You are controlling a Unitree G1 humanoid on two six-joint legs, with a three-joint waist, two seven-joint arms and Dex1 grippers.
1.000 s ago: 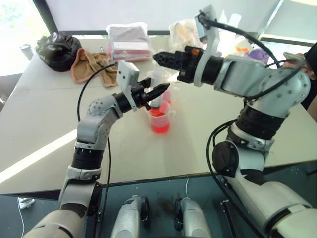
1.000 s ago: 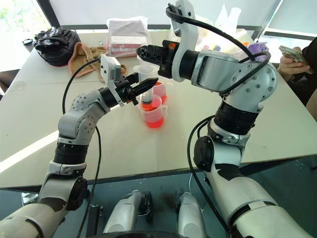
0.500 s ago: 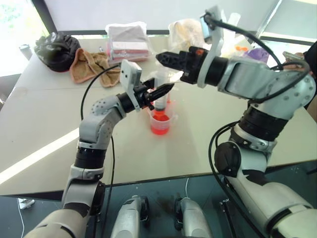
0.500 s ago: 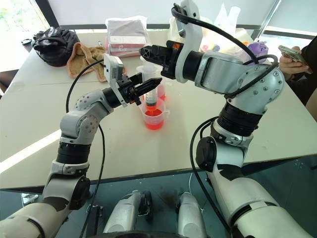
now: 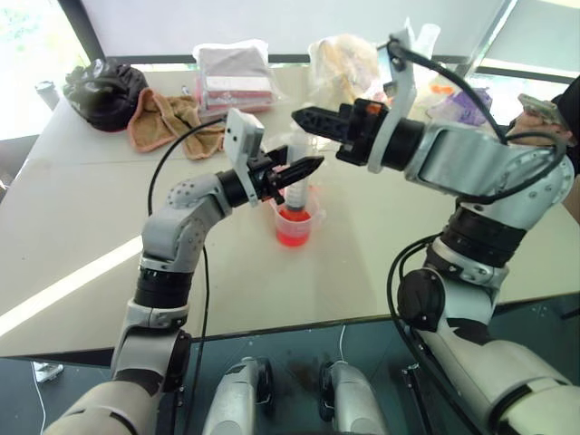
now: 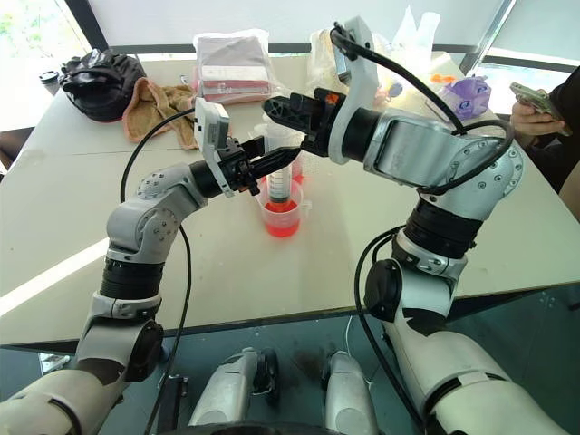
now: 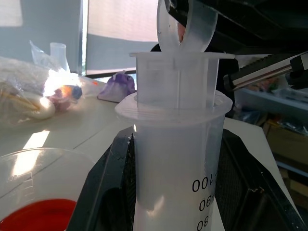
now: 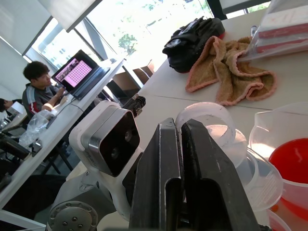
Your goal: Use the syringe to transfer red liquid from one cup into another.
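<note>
Syringe: the large clear plastic syringe (image 6: 280, 174) with a fat barrel and white plunger stands upright, its lower end down in the smaller clear plastic beaker (image 6: 282, 212) near the middle of the pale bench (image 6: 72, 208).
Left pincer: the left pincer (image 6: 283, 156) is clamped on the syringe's barrel just below the flange; in the left wrist view the black fingers (image 7: 111, 185) press either side of the printed scale.
Right pincer: the right pincer (image 6: 276, 107) has its two fingers pressed together, pinching the rim of the plunger's ringed top.
Red liquid: translucent red liquid (image 6: 282, 217) fills the lower part of the smaller beaker; more shows in the second clear beaker (image 6: 292, 166) right behind it.
Bench clutter: a tan crumpled towel (image 6: 156, 101), a black bag (image 6: 93, 73) and a wrapped pink-and-white packet (image 6: 234, 62) lie at the far side.
Edge: a person's hand holding a phone (image 6: 533, 100) is at the right.
</note>
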